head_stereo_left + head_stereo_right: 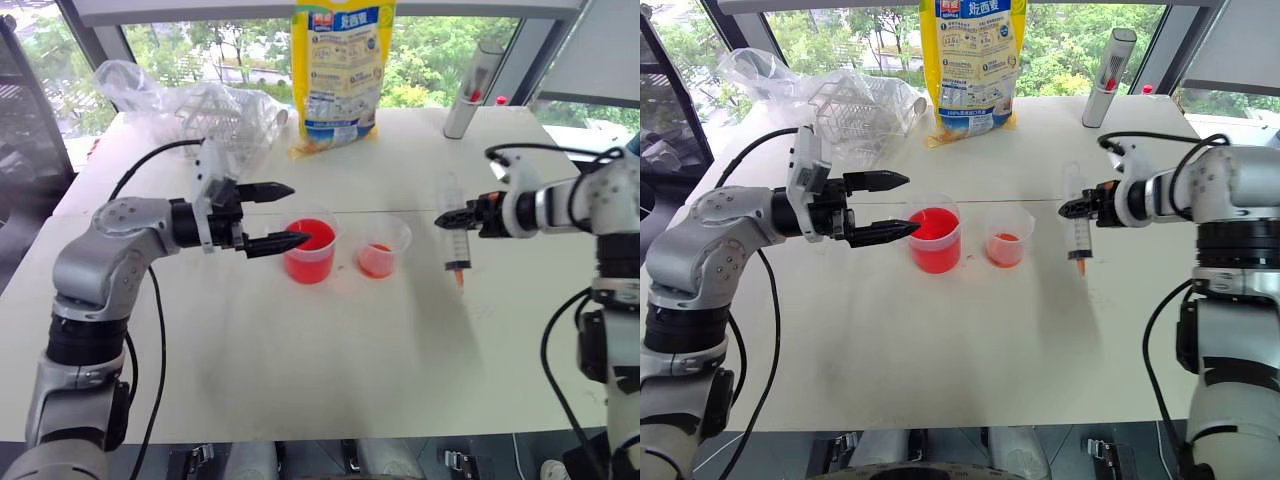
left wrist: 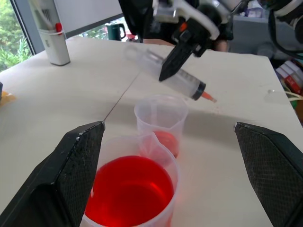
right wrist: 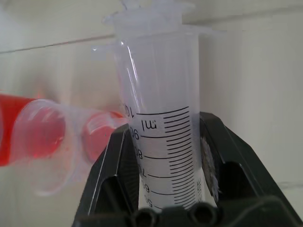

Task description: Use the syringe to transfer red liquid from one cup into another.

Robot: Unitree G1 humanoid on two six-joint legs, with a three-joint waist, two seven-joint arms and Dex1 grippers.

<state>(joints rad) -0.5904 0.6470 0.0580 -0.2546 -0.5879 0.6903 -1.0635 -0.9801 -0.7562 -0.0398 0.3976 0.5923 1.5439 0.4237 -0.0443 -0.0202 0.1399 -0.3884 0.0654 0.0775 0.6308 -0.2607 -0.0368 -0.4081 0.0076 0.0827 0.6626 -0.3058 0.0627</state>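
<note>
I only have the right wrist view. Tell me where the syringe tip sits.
Observer: The syringe tip hangs just above the table, to the right of both cups.
Operator: Report the left arm.
Observer: The left gripper is open beside the big cup, one jaw over its rim.
Operator: Give me the small cup's level.
Observer: The small cup holds a shallow red layer; the big cup is over half full.
</note>
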